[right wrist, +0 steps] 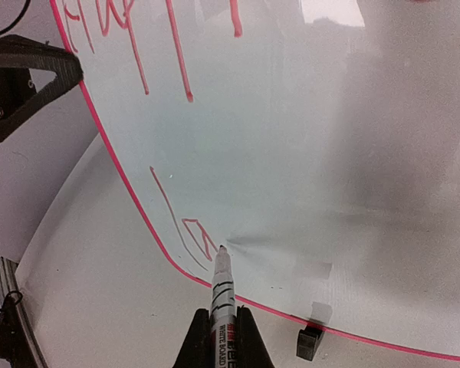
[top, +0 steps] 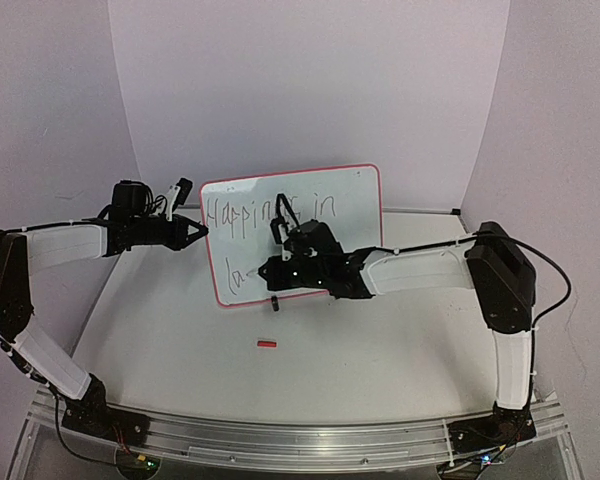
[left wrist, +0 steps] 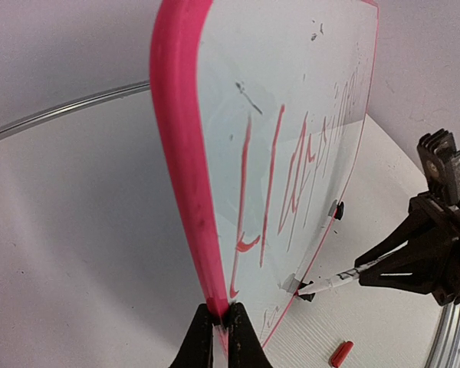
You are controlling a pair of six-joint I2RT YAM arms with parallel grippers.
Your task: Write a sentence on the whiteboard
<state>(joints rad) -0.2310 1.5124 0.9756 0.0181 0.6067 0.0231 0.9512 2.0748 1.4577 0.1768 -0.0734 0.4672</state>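
Observation:
The whiteboard (top: 350, 205) stands upright at mid-table, white with a thin red frame. The sentence (top: 270, 210) reads "Happiness in" on the top line, and a second line holds only "la" (right wrist: 192, 234). My left gripper (left wrist: 218, 318) is shut on the board's left frame edge (left wrist: 180, 153). My right gripper (right wrist: 221, 314) is shut on a white marker (right wrist: 222, 284), whose tip touches the board just right of the "a". Seen from above, the right gripper (top: 270, 272) sits in front of the board's lower left.
A red marker cap (top: 267, 344) lies on the table in front of the board. The cap (left wrist: 340, 354) also shows in the left wrist view. A small black foot (right wrist: 310, 343) props the board's bottom edge. Pale walls close in the back and sides.

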